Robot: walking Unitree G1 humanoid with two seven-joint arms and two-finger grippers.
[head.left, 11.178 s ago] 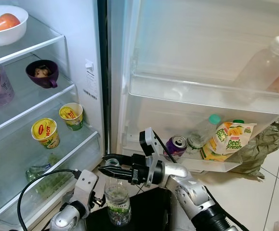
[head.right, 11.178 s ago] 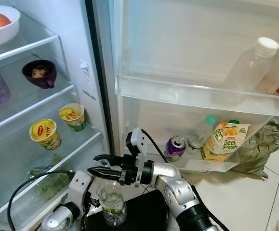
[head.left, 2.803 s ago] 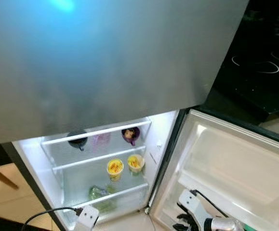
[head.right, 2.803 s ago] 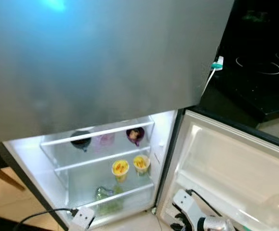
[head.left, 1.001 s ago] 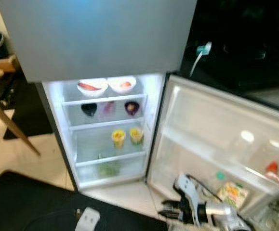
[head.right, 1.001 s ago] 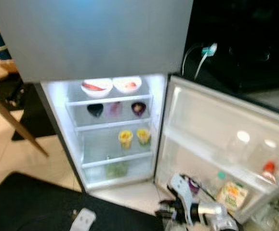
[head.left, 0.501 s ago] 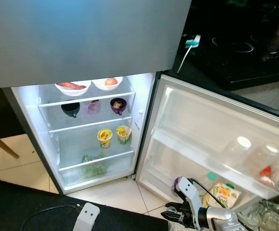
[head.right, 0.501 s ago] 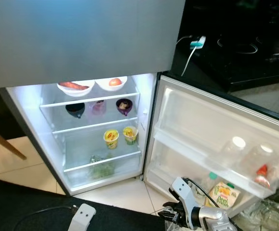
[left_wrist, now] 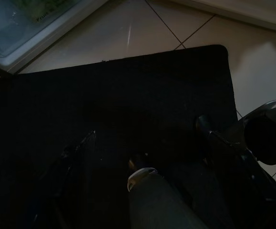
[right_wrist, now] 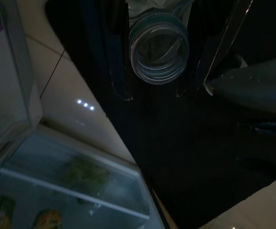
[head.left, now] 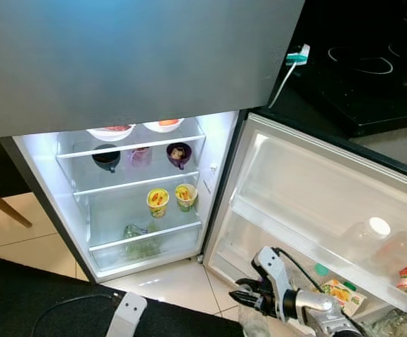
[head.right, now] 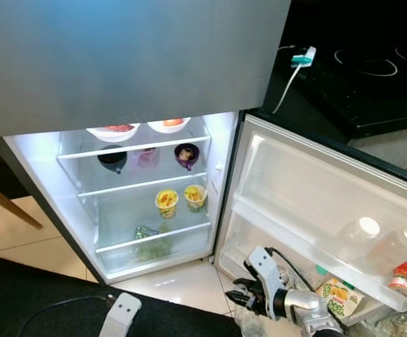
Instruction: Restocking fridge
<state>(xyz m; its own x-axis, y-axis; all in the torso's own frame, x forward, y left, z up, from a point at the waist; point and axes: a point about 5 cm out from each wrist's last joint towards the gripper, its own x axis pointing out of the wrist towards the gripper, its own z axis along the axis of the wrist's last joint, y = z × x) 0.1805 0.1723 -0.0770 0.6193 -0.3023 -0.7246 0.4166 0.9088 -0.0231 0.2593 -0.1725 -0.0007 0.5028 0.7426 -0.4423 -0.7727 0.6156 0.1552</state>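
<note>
the right gripper (right_wrist: 154,90) sits low at 5 o'clock before the open fridge (head.left: 143,189), its 2 black fingers (right_wrist: 114,57) closed against the neck of a clear bottle (right_wrist: 159,47) above the black mat (head.left: 20,295). the left gripper (left_wrist: 142,179) hangs over that mat; whether it is open cannot be told. 2 yellow cups (head.left: 158,201) stand on a middle shelf, at 11 o'clock from the right gripper. the door bin (head.left: 308,246) holds a juice pouch (head.left: 344,293).

No text, label or number can be read.
</note>
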